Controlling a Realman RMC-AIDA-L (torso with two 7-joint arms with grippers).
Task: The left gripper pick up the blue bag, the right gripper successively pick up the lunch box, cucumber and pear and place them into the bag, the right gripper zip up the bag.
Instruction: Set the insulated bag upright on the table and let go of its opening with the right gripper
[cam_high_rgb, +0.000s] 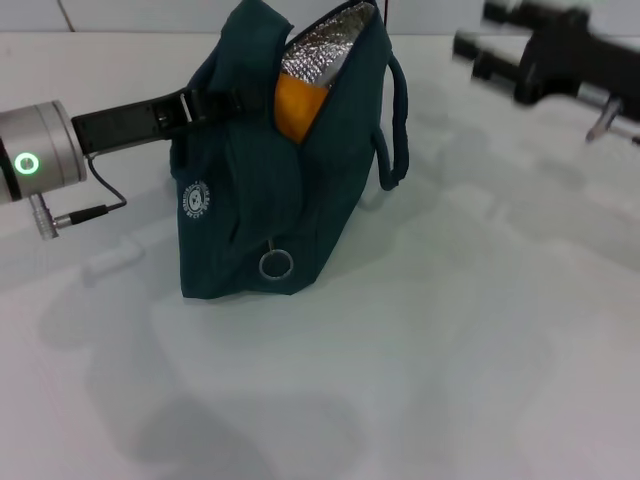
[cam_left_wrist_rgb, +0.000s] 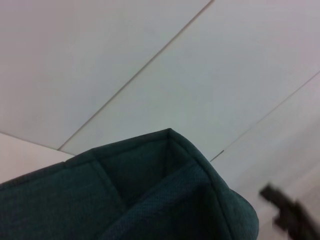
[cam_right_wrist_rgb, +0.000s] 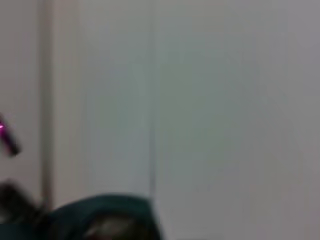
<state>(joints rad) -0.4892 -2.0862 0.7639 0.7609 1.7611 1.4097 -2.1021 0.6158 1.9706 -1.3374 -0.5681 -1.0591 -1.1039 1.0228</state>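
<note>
The blue bag stands upright on the white table, its top unzipped and the silver foil lining showing. Inside the opening sits the orange lunch box. My left gripper reaches in from the left and is shut on the bag's upper edge. Teal fabric of the bag fills the lower part of the left wrist view. My right gripper hovers above the table to the right of the bag, open and holding nothing. The pear and the cucumber are hidden. The bag's top shows in the right wrist view.
A metal ring zipper pull hangs low on the bag's front seam, below a round white logo. One loop handle droops on the bag's right side. White table lies in front and to the right.
</note>
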